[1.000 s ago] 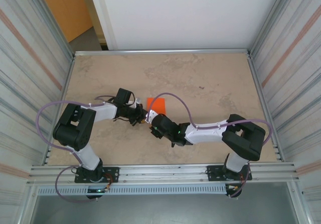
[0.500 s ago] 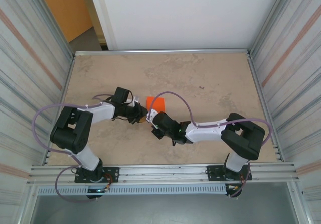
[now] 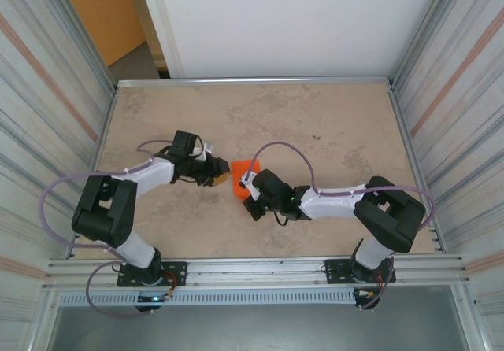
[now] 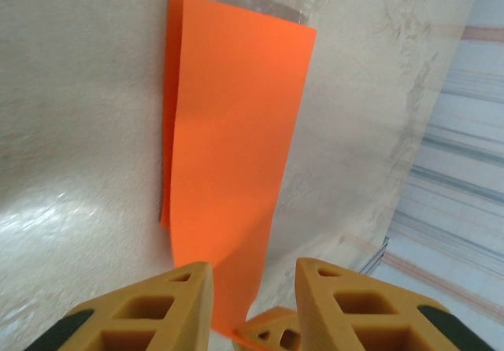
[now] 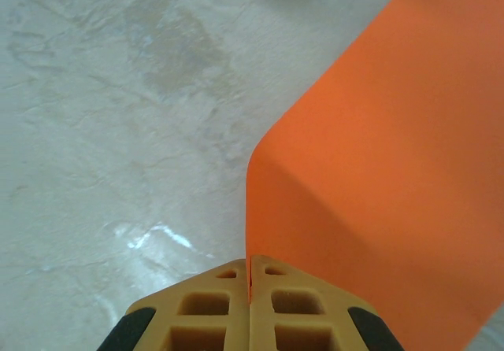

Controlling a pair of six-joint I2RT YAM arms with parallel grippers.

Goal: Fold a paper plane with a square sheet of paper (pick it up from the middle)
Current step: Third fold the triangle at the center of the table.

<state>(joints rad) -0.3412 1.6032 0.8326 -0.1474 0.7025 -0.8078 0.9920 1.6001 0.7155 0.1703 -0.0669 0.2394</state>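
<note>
My right claw (image 5: 250, 268) pinches an edge of the orange sheet of paper (image 5: 378, 170); my left claw (image 4: 253, 280) stands parted beside the sheet.

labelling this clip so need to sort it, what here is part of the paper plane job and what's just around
Part of the job:
- square sheet of paper, folded narrower
- right gripper, shut on its edge
- left gripper, jaws apart beside it

Just around:
- table
- orange-brown wall panel
- white wall
- corrugated side walls
</note>
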